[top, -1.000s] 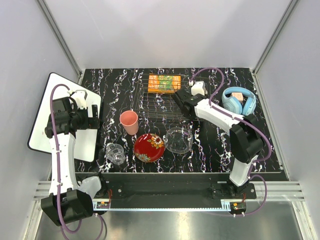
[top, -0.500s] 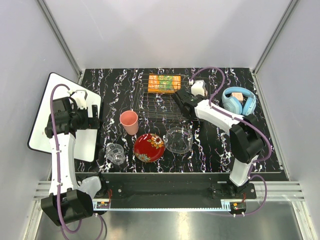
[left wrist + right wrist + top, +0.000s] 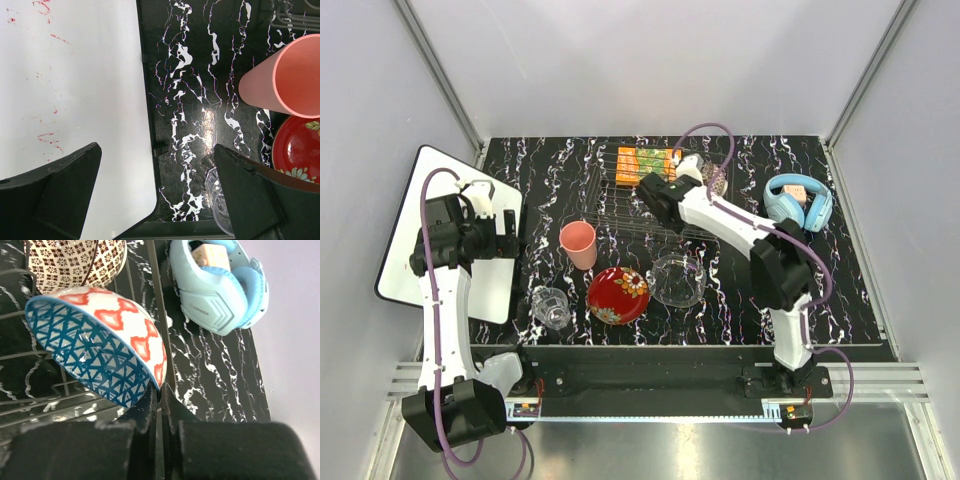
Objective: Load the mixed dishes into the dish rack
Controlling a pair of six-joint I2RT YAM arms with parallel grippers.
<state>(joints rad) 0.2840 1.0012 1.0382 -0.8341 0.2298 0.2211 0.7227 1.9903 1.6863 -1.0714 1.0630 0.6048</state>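
Top view: right fingers (image 3: 652, 188) hung over the dish rack (image 3: 620, 215), 12 o'clock on the counter (image 3: 875, 285). Left wrist: left fingers (image 3: 157, 150) were spread, empty, pink cup (image 3: 282, 75) at 2 o'clock. Right wrist: fingers pinched the rim of the blue patterned bowl (image 3: 95, 355), tilted on the rack wires.

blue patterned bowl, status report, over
Right gripper shut on blue patterned bowl rim, bowl tilted over silvery wire dish rack. Left gripper open. Small beige patterned bowl close beside.

Left end effector (image 3: 157, 155) spread wide; right end effector (image 3: 160, 402) pinched closed.
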